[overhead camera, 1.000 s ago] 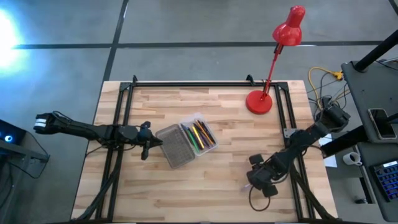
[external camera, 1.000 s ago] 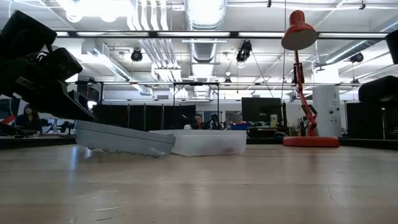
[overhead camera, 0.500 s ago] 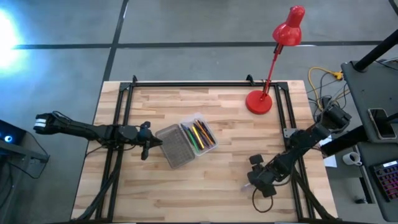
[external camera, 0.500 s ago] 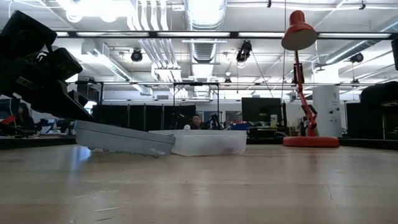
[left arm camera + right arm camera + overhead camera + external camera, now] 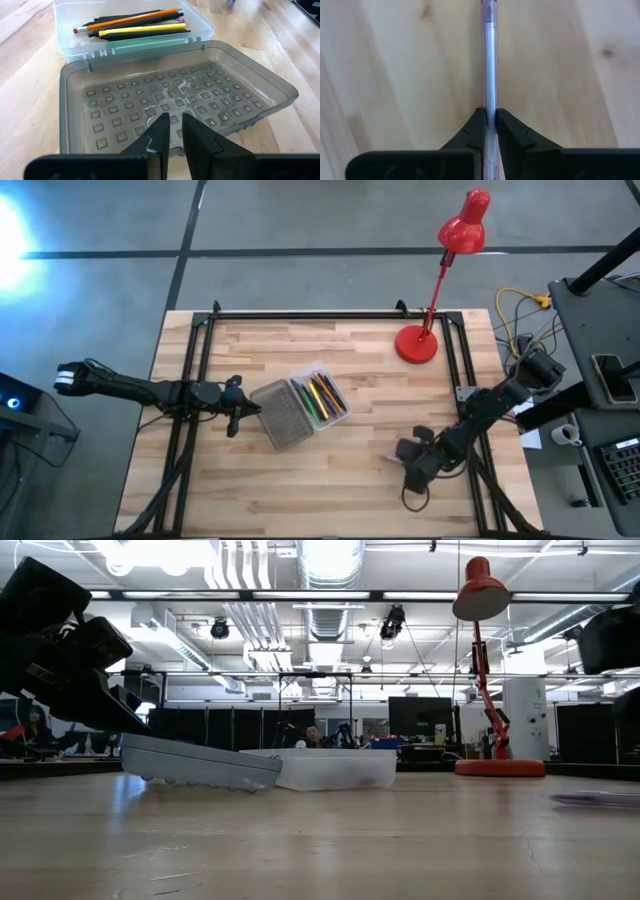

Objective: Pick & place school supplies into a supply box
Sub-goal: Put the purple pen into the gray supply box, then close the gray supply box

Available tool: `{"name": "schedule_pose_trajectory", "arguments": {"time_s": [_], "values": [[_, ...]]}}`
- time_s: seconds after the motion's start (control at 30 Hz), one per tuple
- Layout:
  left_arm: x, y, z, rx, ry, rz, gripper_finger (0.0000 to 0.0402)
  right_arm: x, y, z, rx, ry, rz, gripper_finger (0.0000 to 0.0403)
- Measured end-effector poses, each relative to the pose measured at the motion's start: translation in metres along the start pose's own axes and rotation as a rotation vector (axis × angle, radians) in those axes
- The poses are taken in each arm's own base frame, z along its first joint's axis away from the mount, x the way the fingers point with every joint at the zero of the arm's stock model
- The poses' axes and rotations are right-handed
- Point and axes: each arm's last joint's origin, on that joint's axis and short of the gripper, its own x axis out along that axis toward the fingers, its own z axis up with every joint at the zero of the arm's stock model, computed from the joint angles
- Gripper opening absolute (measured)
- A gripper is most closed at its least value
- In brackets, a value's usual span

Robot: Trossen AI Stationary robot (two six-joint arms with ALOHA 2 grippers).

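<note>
R gripper is clenched on a thin clear-barrelled pen w/ purple tint, fingers pinching it across the barrel. The pen runs straight ahead of the pincer, lying along the pale wood tabletop; whether it's lifted off yet I can't tell. In the high view that gripper sits low at the near-right part of the table, well apart from the box.

Handling, as I judge it: pen is v. light, stiff, smooth plastic, round, so prone to roll or swivel between flat pads. Grip looks to be partway along the barrel, w/ a long length sticking out in front; a more central hold would stop it drooping or pivoting. Not fragile; modest squeeze is enough. Thin, so the pads must close nearly fully and stay centred on it.

L gripper has its fingers pinched on the near edge of the ribbed grey translucent lid of the small clear plastic supply box, holding it open. Just beyond the lid, ahead of that pincer, the clear tray holds pens & pencils already: black, orange, yellow, green.

A red desk lamp stands at the far-right of the table, clear of both arms.
</note>
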Motion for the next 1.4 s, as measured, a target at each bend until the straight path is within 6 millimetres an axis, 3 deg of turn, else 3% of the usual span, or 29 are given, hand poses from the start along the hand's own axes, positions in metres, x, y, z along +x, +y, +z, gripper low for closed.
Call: {"name": "schedule_pose_trajectory", "arguments": {"time_s": [0.2, 0.3, 0.4, 0.53, 0.67, 0.77, 0.9, 1.03, 1.2, 1.4], "values": [[0.0, 0.0, 0.0, 0.0, 0.0, 0.0, 0.0034, -0.001, -0.013, 0.018, 0.383, -0.178, -0.031, 0.002], [0.0, 0.0, 0.0, 0.0, 0.0, 0.0, 0.0034, 0.0, -0.028, 0.035, 0.596, -0.296, -0.008, 0.0019], [0.0, 0.0, 0.0, 0.0, 0.0, 0.0, 0.0034, -0.003, -0.036, 0.062, 0.77, -0.402, 0.132, 0.0019], [0.0, 0.0, 0.0, 0.0, 0.0, 0.0, 0.0034, -0.023, -0.034, 0.109, 0.667, -0.606, 0.306, 0.0019], [0.0, 0.0, 0.0, 0.0, 0.0, 0.0, 0.0034, -0.051, -0.033, 0.155, 0.583, -0.688, 0.284, 0.0019], [0.0, 0.0, 0.0, 0.0, 0.0, 0.0, 0.0034, -0.044, -0.043, 0.187, 0.546, -0.615, 0.233, 0.0019], [0.0, 0.0, 0.0, 0.0, -0.001, 0.0, 0.0034, -0.019, -0.061, 0.226, 0.538, -0.528, 0.238, 0.002], [0.0, 0.0, 0.0, 0.001, 0.006, 0.001, 0.0034, 0.004, -0.073, 0.247, 0.59, -0.444, 0.208, 0.0024], [0.0, 0.0, -0.001, 0.001, 0.006, 0.002, 0.0034, 0.019, -0.074, 0.255, 0.588, -0.321, 0.147, 0.0063], [0.0, 0.0, -0.001, 0.001, 0.006, 0.002, 0.0034, 0.001, -0.071, 0.262, 0.575, -0.384, 0.148, 0.0125]]}}
